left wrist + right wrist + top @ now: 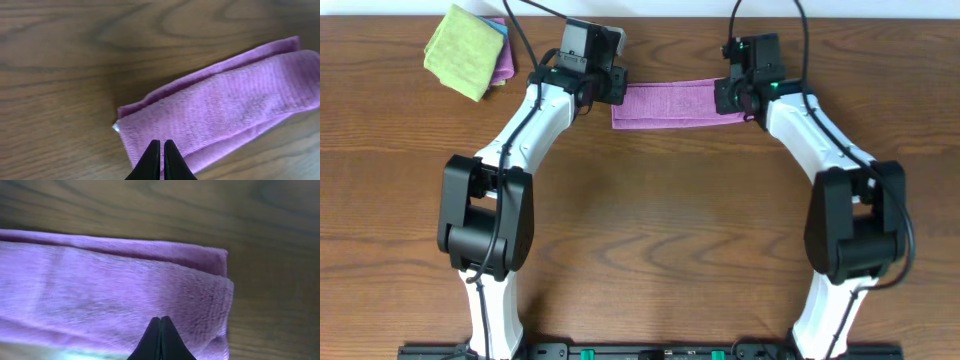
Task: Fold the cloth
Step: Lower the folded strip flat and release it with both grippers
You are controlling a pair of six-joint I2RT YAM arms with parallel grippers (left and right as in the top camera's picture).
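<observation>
A purple cloth lies on the wooden table, folded into a long narrow strip, between my two grippers. My left gripper is at its left end. In the left wrist view the fingers are shut, with their tips over the cloth's near corner. My right gripper is at the cloth's right end. In the right wrist view its fingers are shut over the flat cloth, near the folded right edge. No cloth is bunched between either pair of tips.
A stack of folded cloths sits at the back left, with green on top and pink and blue beneath. The wooden table stretches bare toward the front between the two arm bases.
</observation>
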